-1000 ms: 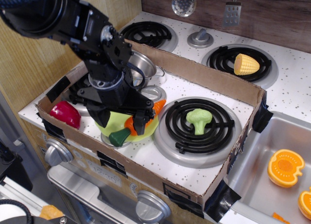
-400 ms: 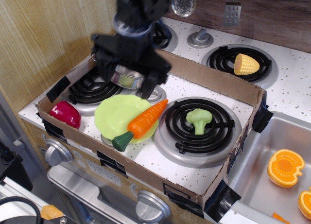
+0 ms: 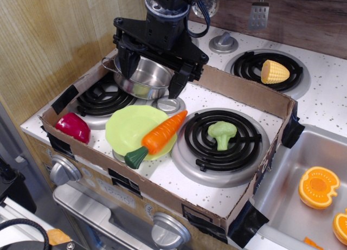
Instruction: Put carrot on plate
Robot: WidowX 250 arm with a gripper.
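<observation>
The orange carrot (image 3: 160,134) with its dark green stem cap lies across the right side of the lime-green plate (image 3: 129,127), tip pointing up-right past the rim and the stem cap hanging over the front rim. My black gripper (image 3: 150,78) hangs above the steel pot (image 3: 146,79), behind and above the plate. Its fingers (image 3: 179,81) are spread wide apart and hold nothing.
A cardboard box wall (image 3: 244,90) surrounds the stove area. A red pepper piece (image 3: 73,127) lies left of the plate, a broccoli (image 3: 222,133) on the right burner, a corn piece (image 3: 275,72) on the far burner. Orange pumpkin halves (image 3: 319,186) lie in the sink.
The gripper let go of the carrot on the plate, opened, and rose up and back to above the steel pot. The carrot stays on the plate.
</observation>
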